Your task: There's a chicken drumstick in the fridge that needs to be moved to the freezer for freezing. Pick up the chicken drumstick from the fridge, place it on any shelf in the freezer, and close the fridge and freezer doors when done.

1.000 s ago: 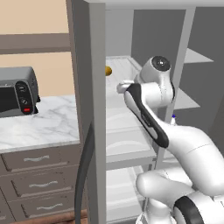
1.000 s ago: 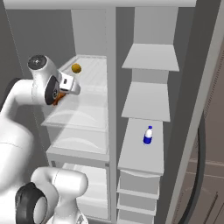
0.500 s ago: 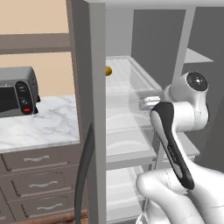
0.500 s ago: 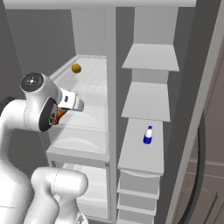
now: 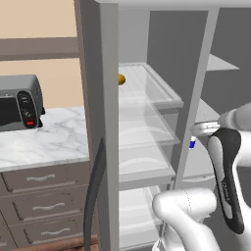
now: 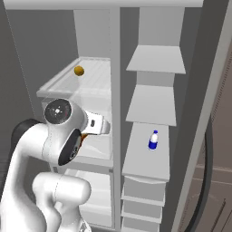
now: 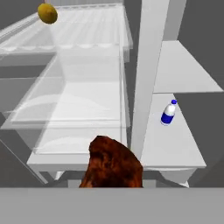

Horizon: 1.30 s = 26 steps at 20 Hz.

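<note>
The chicken drumstick [image 7: 113, 165] sits clamped in the closed gripper [image 6: 80, 138], its brown bulk rising at the near edge of the hand view, out in front of the fridge [image 6: 86, 88] and its glass shelves. The freezer [image 6: 152, 108] lies to the right, past the grey divider. Its nearest shelf [image 7: 173, 144], carrying a small blue-and-white bottle [image 7: 169, 113], lies ahead and right of the hand, so the carry probably goes rightward. A yellow ball [image 7: 47, 13] rests far left on the top glass shelf.

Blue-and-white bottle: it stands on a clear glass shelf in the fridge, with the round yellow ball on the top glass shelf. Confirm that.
Not quite. The blue-and-white bottle stands on a solid pale grey shelf in the narrower freezer, not on a glass shelf in the fridge. The right base view shows it. The round yellow ball does sit on the top glass shelf.
</note>
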Available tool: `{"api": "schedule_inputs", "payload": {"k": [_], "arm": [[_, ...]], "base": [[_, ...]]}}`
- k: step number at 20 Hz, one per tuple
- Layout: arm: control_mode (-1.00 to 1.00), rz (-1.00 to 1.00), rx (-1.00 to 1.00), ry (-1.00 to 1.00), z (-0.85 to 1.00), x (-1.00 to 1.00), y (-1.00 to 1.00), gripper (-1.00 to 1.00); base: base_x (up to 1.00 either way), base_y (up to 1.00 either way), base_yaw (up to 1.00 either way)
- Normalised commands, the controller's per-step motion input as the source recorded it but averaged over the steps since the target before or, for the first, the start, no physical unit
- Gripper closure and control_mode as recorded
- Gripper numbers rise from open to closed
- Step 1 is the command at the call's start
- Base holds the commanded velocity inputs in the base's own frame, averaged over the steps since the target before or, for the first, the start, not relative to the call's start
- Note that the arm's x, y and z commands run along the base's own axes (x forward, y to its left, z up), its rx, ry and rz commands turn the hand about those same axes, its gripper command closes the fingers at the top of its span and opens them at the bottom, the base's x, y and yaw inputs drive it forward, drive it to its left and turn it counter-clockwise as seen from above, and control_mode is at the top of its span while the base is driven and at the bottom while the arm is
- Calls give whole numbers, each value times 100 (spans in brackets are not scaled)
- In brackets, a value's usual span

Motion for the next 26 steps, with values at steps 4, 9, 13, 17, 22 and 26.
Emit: {"api": "schedule_inputs", "payload": {"k": [4,9,13,17,22,26], "arm": [[-100,0,0,0,0,0,-76,100],[-100,0,0,0,0,26,-69,100],[-100,-1,0,4,-4,47,-79,100],[-100,0,0,4,-13,58,-64,100],[-100,-1,0,3,-21,46,-22,100],[-100,-1,11,2,-20,61,-22,100]], "base": [[0,0,0],[0,0,0],[0,0,0],[0,0,0],[0,0,0],[0,0,0]]}}
